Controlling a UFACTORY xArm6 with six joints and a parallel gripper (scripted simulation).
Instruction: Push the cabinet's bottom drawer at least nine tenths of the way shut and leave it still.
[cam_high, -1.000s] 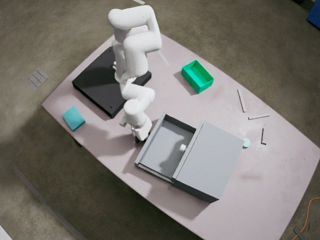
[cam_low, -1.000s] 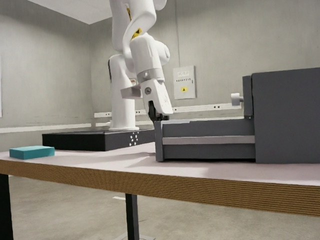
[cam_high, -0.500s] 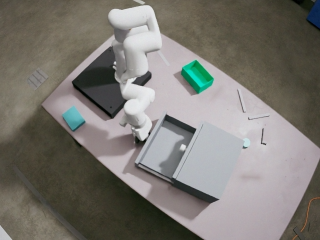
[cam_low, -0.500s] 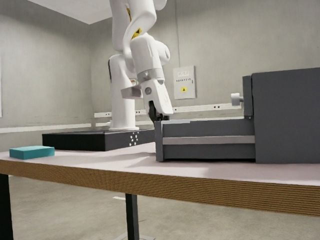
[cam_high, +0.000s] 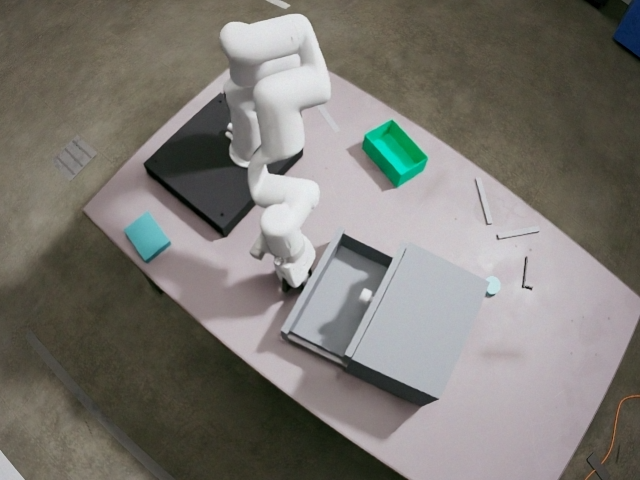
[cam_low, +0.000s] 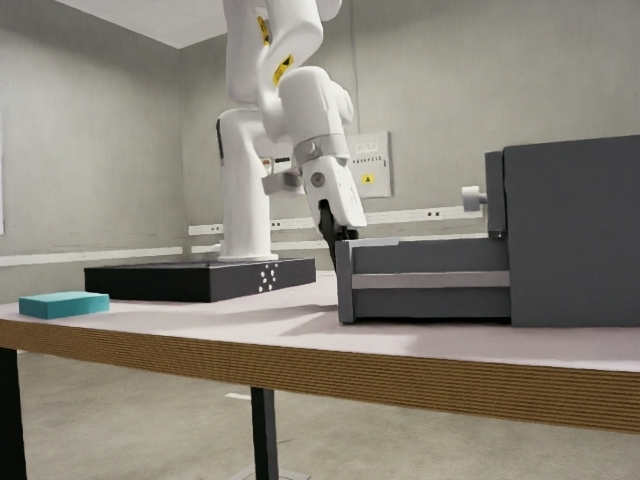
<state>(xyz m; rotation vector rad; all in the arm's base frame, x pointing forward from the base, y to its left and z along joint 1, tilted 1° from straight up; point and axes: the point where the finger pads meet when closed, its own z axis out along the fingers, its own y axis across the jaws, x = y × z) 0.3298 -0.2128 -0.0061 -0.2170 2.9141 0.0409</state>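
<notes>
The grey cabinet stands on the table, also in the side view. Its bottom drawer is pulled far out toward the arm and shows in the side view. A white knob sticks out of the closed drawer above it, seen too in the side view. My gripper points down against the outer face of the bottom drawer's front panel, at the panel's top edge in the side view. It is shut on the drawer's handle, which the fingers and the panel hide.
A green bin stands behind the cabinet. A teal block lies at the table's left end. The arm's black base plate lies behind the gripper. Thin strips and a teal disc lie right of the cabinet.
</notes>
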